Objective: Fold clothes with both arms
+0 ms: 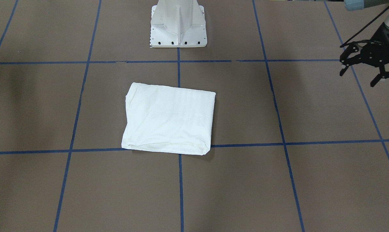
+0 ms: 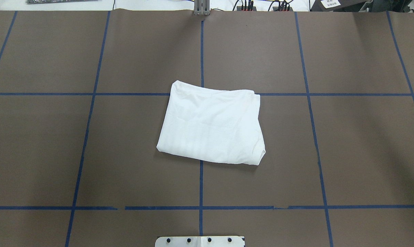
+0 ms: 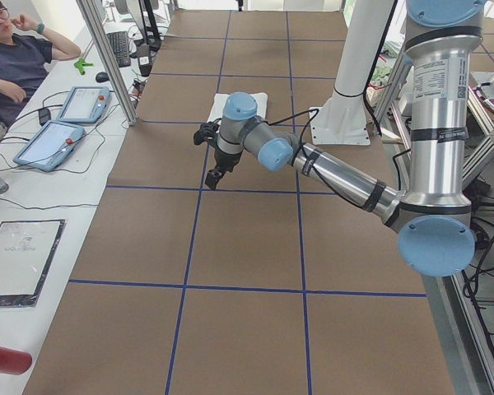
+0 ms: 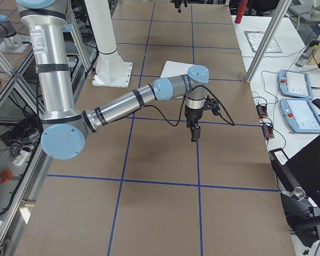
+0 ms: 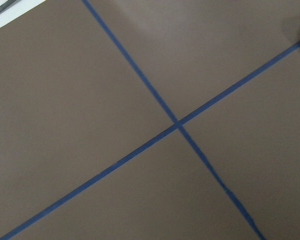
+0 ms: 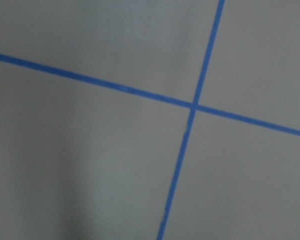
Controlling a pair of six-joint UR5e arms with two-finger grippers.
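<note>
The left gripper (image 1: 358, 77) hangs above the table (image 1: 310, 106) with its fingers spread apart and nothing between them. The folded white shirt (image 1: 168, 119) lies flat well away from it, toward the table's middle in front of the pedestal (image 1: 178, 25) (only a white corner of the shirt shows at the edge of this gripper's wrist view). The right gripper (image 4: 194, 130) points down at bare table over a blue tape cross (image 6: 194, 105), with the shirt well beyond it toward the far arm, and I cannot tell whether its fingers are apart or together.
</note>
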